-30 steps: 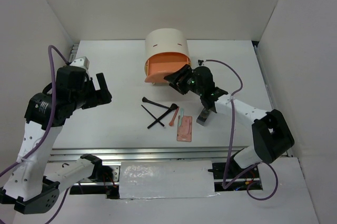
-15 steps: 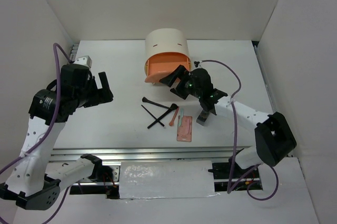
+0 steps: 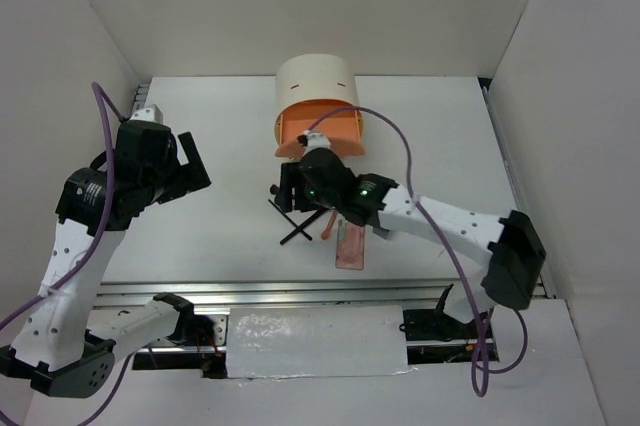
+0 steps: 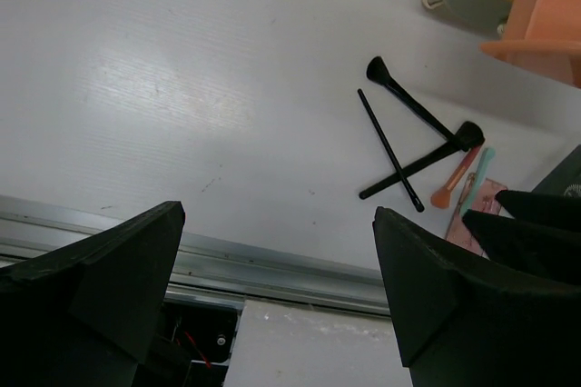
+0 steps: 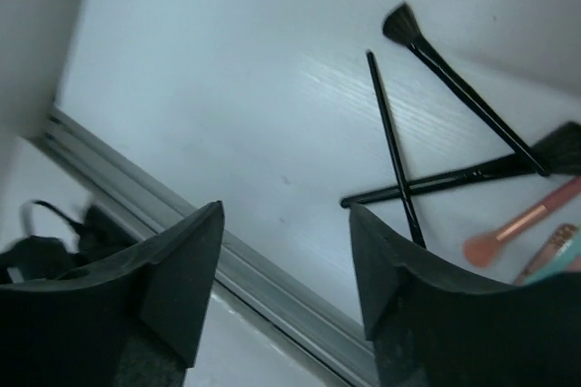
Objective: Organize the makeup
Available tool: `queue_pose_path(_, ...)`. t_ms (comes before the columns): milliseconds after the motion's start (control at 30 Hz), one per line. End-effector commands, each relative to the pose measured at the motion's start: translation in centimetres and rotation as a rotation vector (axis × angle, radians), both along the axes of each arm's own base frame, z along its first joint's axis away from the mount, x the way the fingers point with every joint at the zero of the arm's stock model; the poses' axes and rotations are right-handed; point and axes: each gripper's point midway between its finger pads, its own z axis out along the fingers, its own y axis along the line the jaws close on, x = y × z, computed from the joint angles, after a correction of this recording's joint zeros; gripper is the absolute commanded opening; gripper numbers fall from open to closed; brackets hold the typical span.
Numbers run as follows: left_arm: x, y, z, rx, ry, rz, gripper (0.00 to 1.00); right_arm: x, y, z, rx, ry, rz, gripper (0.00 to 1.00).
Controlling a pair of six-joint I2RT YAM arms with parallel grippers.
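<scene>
Three thin black brushes (image 3: 293, 218) lie crossed on the white table; they also show in the left wrist view (image 4: 407, 137) and the right wrist view (image 5: 396, 143). An orange-pink stick (image 4: 454, 180), a pale teal stick (image 4: 477, 178) and a flat pink palette (image 3: 350, 246) lie just right of them. The dark grey case is hidden under my right arm. My right gripper (image 3: 286, 189) is open and empty, hovering over the brushes' left ends (image 5: 286, 214). My left gripper (image 3: 195, 166) is open and empty, raised well left of the makeup (image 4: 279, 214).
A cream drum-shaped box (image 3: 314, 84) stands behind the makeup with its orange drawer (image 3: 322, 129) pulled open towards it. A metal rail (image 3: 300, 291) runs along the table's near edge. White walls close in both sides.
My right gripper swung left from beside the orange drawer to above the brushes, and the arm now covers the grey case. The left gripper barely moved.
</scene>
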Motion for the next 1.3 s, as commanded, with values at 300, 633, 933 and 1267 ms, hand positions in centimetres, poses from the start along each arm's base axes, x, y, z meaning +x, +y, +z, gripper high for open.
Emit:
queue_pose_path(300,-0.1,0.1,0.9,-0.037,-0.037,0.045,0.99,0.3,1.0,-11.7,-0.629,0.032,0.105,0.61)
queue_pose_path(633,-1.1,-0.2,0.4,-0.041,-0.038,-0.014,0.99,0.2,1.1,-16.2,-0.697,0.056,0.150,0.57)
queue_pose_path(933,-1.2,-0.5,0.5,-0.045,-0.037,-0.040,0.99,1.2,1.2,-17.2,-0.695,0.042,0.139,0.55)
queue_pose_path(1267,-1.4,-0.6,0.5,-0.049,-0.036,-0.049,0.99,2.5,1.5,-16.4,-0.658,0.039,0.127,0.54)
